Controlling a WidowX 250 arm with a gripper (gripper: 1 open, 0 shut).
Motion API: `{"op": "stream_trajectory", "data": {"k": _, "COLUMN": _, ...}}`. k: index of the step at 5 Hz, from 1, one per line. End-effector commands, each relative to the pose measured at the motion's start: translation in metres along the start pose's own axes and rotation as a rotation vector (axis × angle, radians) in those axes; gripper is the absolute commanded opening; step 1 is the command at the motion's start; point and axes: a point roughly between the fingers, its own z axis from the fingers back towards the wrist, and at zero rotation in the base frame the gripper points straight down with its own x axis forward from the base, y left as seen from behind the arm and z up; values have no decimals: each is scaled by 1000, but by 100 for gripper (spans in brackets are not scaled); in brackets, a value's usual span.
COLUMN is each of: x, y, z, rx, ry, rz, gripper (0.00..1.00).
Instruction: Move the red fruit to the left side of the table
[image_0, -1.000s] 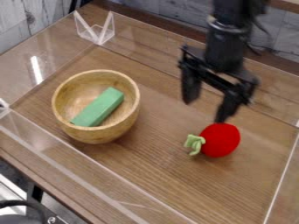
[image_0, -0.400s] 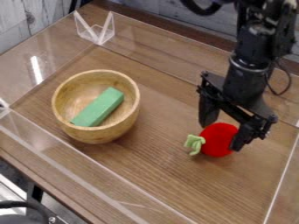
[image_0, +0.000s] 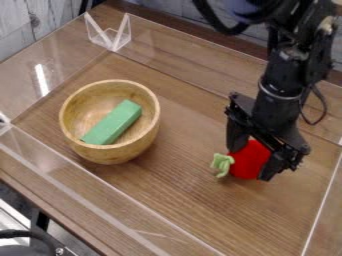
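Red fruit (image_0: 250, 159), round matte plush with a green stem, sits at 4 o'clock on the wood-grain table (image_0: 160, 200); my gripper (image_0: 261, 158) straddles it, spread wide, unclenched.

arm (image_0: 297, 60): matte black throughout, chunky cylindrical segments. black cable loops beside the upper links. gripper (image_0: 262, 155): black, two long flat fingers on a blocky body.
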Motion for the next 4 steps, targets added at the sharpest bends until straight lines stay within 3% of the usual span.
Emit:
{"op": "stream_trajectory", "data": {"k": 1, "x": 5, "y": -1, "z": 0, "rx": 12, "ry": -44, "rz": -15, "gripper": 100}}
{"op": "stream_trajectory", "data": {"k": 2, "x": 7, "y": 1, "z": -5, "rx": 20, "ry": -61, "rz": -8, "gripper": 100}}
{"op": "stream_trajectory", "data": {"k": 3, "x": 9, "y": 1, "z": -8, "rx": 31, "ry": -76, "rz": 4, "gripper": 0}}
{"op": "stream_trajectory", "data": {"k": 4, "x": 8, "y": -2, "z": -1, "rx": 40, "ry": -97, "rz": 37, "gripper": 0}}
